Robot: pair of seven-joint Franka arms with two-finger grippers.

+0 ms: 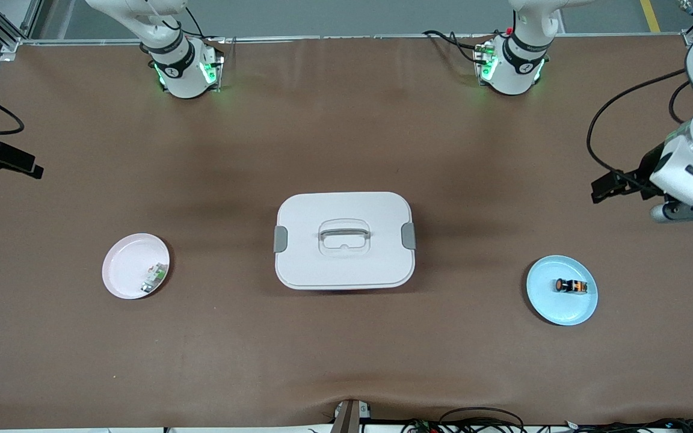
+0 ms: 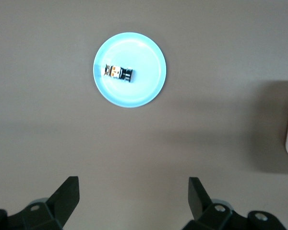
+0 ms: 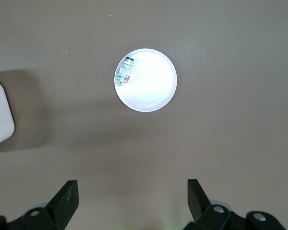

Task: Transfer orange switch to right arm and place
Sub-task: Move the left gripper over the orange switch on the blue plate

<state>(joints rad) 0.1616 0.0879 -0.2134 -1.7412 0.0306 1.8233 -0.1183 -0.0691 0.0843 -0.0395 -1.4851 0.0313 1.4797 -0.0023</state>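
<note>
The orange switch (image 1: 572, 286) (image 2: 117, 73), a tiny black body with an orange cap, lies on its side in a light blue plate (image 1: 557, 308) (image 2: 137, 91) toward the left arm's end of the table. My left gripper (image 1: 614, 185) (image 2: 133, 181) hangs high over bare table beside that plate, open and empty. My right gripper (image 1: 18, 163) (image 3: 132, 183) hangs high over the right arm's end of the table, also open and empty, well apart from the switch.
A white lidded box (image 1: 322, 207) with a grey handle and side clips sits mid-table. A pink plate (image 1: 124, 261) (image 3: 153, 88) toward the right arm's end holds a small white-and-green part (image 1: 154, 278) (image 3: 125, 74). Brown mat covers the table.
</note>
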